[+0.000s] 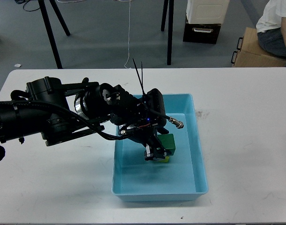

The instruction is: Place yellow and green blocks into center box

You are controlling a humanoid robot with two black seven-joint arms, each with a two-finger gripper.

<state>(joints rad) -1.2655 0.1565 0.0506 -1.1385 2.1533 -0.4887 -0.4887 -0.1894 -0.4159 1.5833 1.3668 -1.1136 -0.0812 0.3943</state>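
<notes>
Left end effector (154, 153) inside blue tray (199, 154), at green block (169, 142) stacked on yellow block (165, 159); grip unclear.

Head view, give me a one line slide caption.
Left gripper lowered into the light-blue tray, at the green block stacked on the yellow block.

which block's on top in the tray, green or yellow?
The green block. It sits on the yellow block, of which only a sliver shows below it, inside the light-blue tray. The left gripper is right beside both.
</notes>
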